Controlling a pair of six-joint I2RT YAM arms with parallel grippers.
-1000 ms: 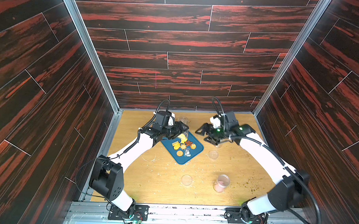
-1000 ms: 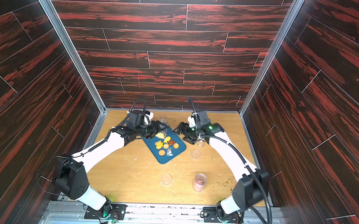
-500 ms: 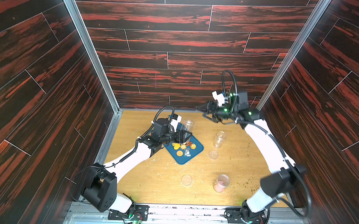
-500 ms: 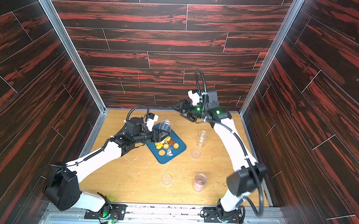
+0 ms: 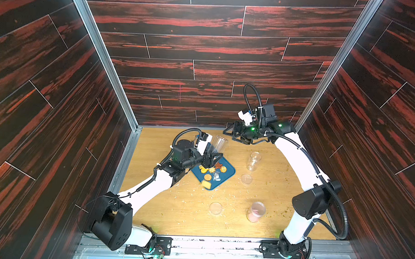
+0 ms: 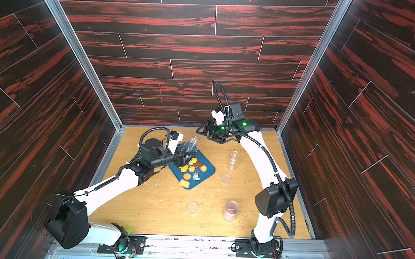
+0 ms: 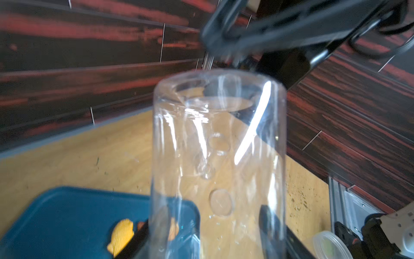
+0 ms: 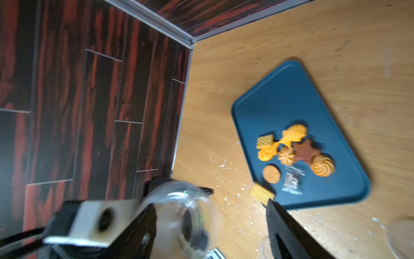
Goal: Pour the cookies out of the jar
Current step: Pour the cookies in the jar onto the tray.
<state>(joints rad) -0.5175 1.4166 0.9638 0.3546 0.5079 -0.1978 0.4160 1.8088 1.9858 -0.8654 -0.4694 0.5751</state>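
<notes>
My left gripper (image 5: 211,158) (image 7: 206,228) is shut on a clear jar (image 5: 218,144) (image 7: 219,157) near its mouth. The jar is held base up and tilted over the back corner of a blue tray (image 5: 231,170), and it looks empty. The cookies (image 5: 212,170) (image 8: 293,150) lie in a loose heap on the tray: yellow and orange swirls, a brown star, a round tan one. One square yellow cookie (image 5: 206,184) (image 8: 261,193) is dropping at the tray's near edge. My right gripper (image 5: 232,133) (image 8: 210,235) hangs open near the back wall, above and beside the jar (image 8: 183,215).
A small clear crinkled packet (image 5: 216,176) lies among the biscuits. Right of the tray stands a clear open jar (image 5: 254,161) with a lid (image 5: 246,179) in front of it. Nearer the front are another lid (image 5: 215,208) and a pink-filled jar (image 5: 256,211). Crumbs litter the wooden table (image 5: 175,205).
My right arm has lifted away from the tray and gone up toward the back wall. My left arm has drawn back a little and turned the jar base up over the tray.
</notes>
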